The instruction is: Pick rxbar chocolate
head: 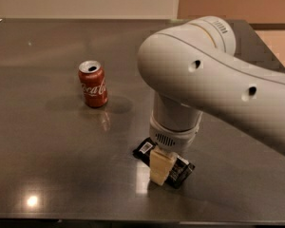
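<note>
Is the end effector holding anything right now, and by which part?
It cannot be told. The end effector is down over the middle of the rxbar chocolate, which lies flat on the table; whether it has a hold does not show.

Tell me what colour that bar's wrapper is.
The rxbar chocolate is black with a white label, under the gripper; camera view.

We see the robot's white hand [162, 167] low over the flat black wrapped bar [182, 170] on the dark grey bench [47, 151]. A red soda can [92, 83] stands well apart.
</note>
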Available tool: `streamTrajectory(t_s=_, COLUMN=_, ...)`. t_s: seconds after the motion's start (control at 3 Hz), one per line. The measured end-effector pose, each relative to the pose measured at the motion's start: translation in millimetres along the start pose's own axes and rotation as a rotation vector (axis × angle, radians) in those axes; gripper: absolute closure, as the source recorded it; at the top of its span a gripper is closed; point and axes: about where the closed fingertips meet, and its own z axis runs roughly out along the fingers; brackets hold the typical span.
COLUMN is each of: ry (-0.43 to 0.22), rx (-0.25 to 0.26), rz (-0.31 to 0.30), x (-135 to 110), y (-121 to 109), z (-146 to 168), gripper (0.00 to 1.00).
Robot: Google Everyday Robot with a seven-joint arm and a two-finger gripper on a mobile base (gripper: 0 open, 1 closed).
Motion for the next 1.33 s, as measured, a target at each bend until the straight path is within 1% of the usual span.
streamTrajectory(t_s=0.67, ry=0.001, rx=-0.004, rz=-0.001, x=0, y=1, z=-7, gripper=0.86)
streamTrajectory(t_s=1.0, ry=-0.017, rx=-0.004, rz=-0.003, x=2, y=-3, z=-14, gripper=1.0)
streamTrajectory(t_s=1.33, ry=-0.051, rx=-0.002, rz=-0.02, x=4, y=-6, z=-31, gripper=1.0)
